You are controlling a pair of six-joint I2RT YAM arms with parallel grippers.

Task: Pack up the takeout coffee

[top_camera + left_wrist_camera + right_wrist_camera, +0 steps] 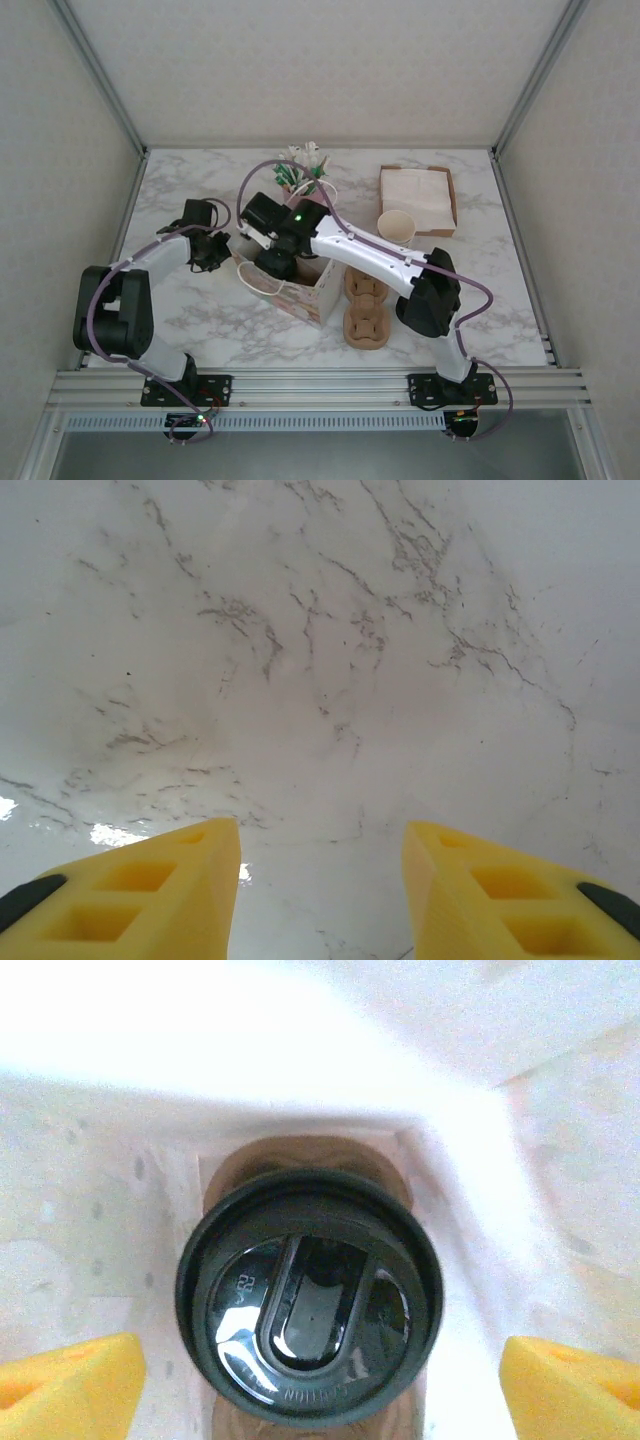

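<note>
Yellow fingers (180, 890) of the left gripper (320, 827) stand apart over the bare marble table (320, 630), with nothing between them: it is open and holds nothing. From above, it hangs just left of the bag (305, 298).

That one white patterned bag stands near the middle of the table, and the right arm (370, 258) reaches over its mouth and covers what is inside. The right wrist camera looks straight down into the bag at the one coffee (310, 1300). Its lid is a glossy black disc with a raised rim, an oblong sunken centre and small embossed lettering. The cup beneath is hidden. It sits upright between the bag's pale walls, with brown pulp showing at its far and near edges. The right gripper (320, 1348) hangs above it, its fingers (70, 1380) spread wide and clear of the lid on both sides: open, gripping nothing.

Right of the bag lies one brown two-cup carrier. Beyond it are one lidless cream cup (397, 226) and one napkin tray (418, 198).
</note>
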